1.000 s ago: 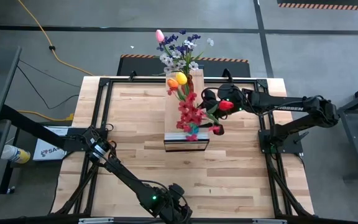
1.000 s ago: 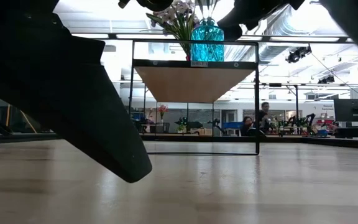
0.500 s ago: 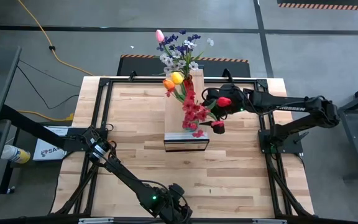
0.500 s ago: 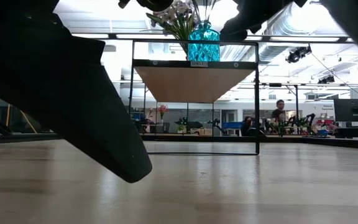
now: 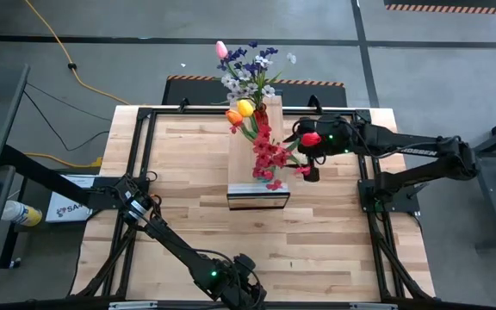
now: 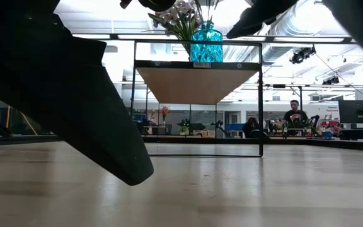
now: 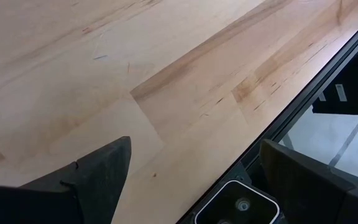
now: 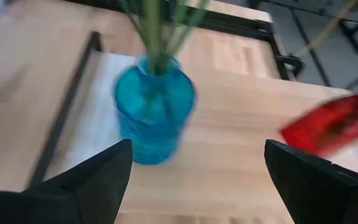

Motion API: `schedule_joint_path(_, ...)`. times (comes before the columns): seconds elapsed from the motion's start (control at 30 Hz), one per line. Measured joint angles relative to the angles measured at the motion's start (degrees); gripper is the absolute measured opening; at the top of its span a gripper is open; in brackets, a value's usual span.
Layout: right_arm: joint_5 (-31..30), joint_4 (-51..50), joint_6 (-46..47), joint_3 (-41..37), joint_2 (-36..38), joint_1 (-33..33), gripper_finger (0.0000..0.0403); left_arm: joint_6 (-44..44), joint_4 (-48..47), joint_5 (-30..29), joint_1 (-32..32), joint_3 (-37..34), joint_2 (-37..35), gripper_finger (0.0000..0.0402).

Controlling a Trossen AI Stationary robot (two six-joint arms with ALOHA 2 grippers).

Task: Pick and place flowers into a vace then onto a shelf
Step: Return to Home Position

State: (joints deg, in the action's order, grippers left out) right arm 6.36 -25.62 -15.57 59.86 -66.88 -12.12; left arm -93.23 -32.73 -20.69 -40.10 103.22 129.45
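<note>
- The flowers [image 5: 269, 157] stand in vases along the shelf [image 5: 241, 172], which sits mid-worktop [image 5: 179, 172]. Purple, white and pink sprays are at the shelf's 12 o'clock end, orange and yellow tulips midway, and red blossoms toward 6 o'clock.
- In the low view the blue vase [image 6: 207, 43] stands upright on the shelf top. A blurred red shape [image 8: 328, 127] near it in the right wrist view is probably a red tulip head.
- The right arm [image 5: 403, 151] reaches in from 3 o'clock of the shelf. The right jaws hang just off that side, apart and empty, with the blue vase clear of them.
- The left arm [image 5: 179, 250] waits at 6 o'clock of the worktop. The left jaws are apart over bare wood and hold nothing.
- Placing looks finished; likely only parking the arms is left.
- Handling, as a judgement: the stems are light and springy and the heads soft.
- The blue vase looks like smooth glass, so it is probably slippery, breakable and top-heavy under the long stems. It is best gripped round the belly, below the neck, never by the stems.
</note>
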Motion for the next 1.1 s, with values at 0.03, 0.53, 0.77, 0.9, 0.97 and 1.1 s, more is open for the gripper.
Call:
schedule_joint_path(0.03,-1.30,-0.46,-0.30,0.00,0.38,-0.02,0.0353,0.00,0.00,0.00,0.00,0.00,0.00,0.0385)
schedule_joint_path(0.53,-15.20,-8.31,-0.93,0.07,7.17,-3.81,0.0353,-0.02,0.09,0.02,0.00,0.00,0.00,0.0385)
schedule_joint_path(0.77,-15.42,-12.75,3.19,0.07,11.82,-9.16,0.0353,-0.02,0.42,-0.07,0.00,0.00,0.00,0.0385)
schedule_joint_path(0.9,-15.19,-17.41,6.56,0.07,16.56,-10.47,0.0353,0.08,0.10,-2.47,-0.02,0.00,0.00,0.0385)
schedule_joint_path(0.97,-14.58,-19.88,7.86,0.07,19.50,-10.78,0.0353,0.12,-0.30,-3.10,-0.02,0.00,0.00,0.0385)
schedule_joint_path(1.1,-10.61,-23.88,10.19,0.07,26.33,-10.78,0.0353,-0.02,-0.42,-4.44,-0.02,0.00,-0.04,0.0385)
